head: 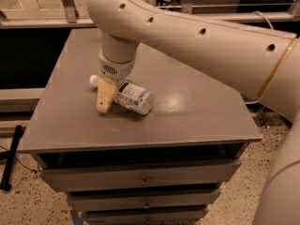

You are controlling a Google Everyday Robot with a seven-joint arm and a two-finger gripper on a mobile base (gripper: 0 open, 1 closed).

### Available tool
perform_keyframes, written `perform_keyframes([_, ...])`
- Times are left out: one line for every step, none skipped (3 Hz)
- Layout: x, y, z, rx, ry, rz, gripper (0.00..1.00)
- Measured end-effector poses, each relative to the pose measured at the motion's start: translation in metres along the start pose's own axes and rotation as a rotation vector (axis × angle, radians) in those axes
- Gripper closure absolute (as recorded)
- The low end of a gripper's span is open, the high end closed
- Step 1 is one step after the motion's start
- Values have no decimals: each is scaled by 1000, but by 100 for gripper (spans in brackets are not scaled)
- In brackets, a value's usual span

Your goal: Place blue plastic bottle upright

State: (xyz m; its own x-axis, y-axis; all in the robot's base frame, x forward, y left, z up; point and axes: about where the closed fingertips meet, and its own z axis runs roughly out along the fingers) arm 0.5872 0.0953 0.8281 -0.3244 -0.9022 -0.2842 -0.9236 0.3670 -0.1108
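Observation:
The blue plastic bottle (pixel 134 97) lies on its side on the grey table top (pixel 197 111), left of the middle. Its white cap (pixel 95 80) points to the back left and its white label with dark print faces up. My gripper (pixel 107 96) hangs down at a slight tilt from the cream arm (pixel 197 36) and sits at the bottle's neck end, between the cap and the label, low and close to the table. Its near side covers part of the neck.
The table is the top of a cabinet with drawers (pixel 140 178) below its front edge. A metal rail (pixel 225 6) runs behind the table. A black rod (pixel 11 158) leans on the floor at the left. My arm spans the right side of the view.

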Motion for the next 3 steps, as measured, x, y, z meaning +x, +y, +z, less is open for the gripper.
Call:
perform_keyframes([0, -7, 0, 17, 16, 0, 39])
perform_keyframes([-7, -18, -9, 45, 22, -9, 62])
perform_keyframes([-17, -37, -35, 74, -35, -13, 86])
